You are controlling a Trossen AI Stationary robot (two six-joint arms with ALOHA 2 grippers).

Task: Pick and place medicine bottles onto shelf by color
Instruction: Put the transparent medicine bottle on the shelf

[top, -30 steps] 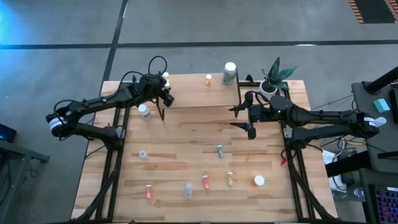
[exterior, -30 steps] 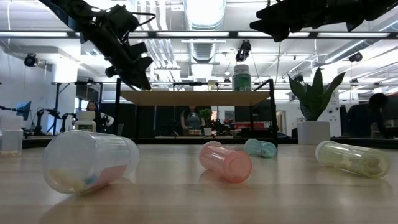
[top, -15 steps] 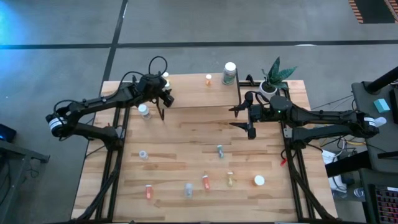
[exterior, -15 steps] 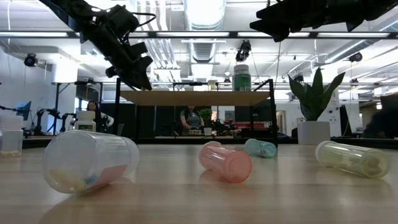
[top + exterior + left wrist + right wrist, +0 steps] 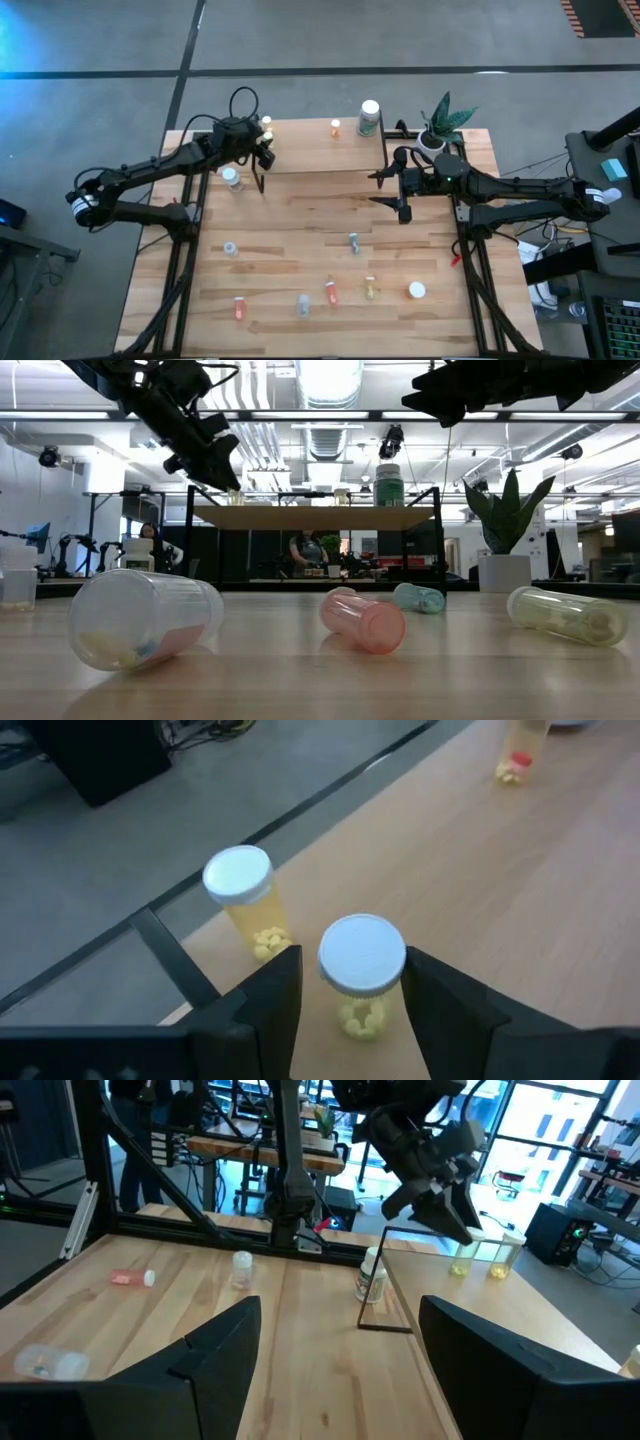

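Note:
Two yellow white-capped medicine bottles stand on the shelf's [image 5: 500,890] far left corner. One bottle [image 5: 245,905] stands by the edge. The other [image 5: 362,970] is upright between the open fingers of my left gripper [image 5: 352,960], which stand close on either side of it, slanting down. On the shelf [image 5: 320,150] also stand an orange bottle [image 5: 335,128] and a larger white-capped bottle [image 5: 369,117]. My right gripper [image 5: 381,188] hangs open and level above the table, by the shelf's near right corner. Several bottles lie on the tabletop, among them a bluish one [image 5: 353,242] and an orange one [image 5: 330,292].
A white-capped bottle [image 5: 232,179] stands on the table left of the shelf. A potted plant [image 5: 440,125] stands at the far right corner. In the low view a clear bottle [image 5: 140,618], a pink one [image 5: 362,620] and a yellow one [image 5: 565,615] lie near the front.
My left gripper has risen a little. The yellow bottles stay standing on the shelf. My right arm has kept still.

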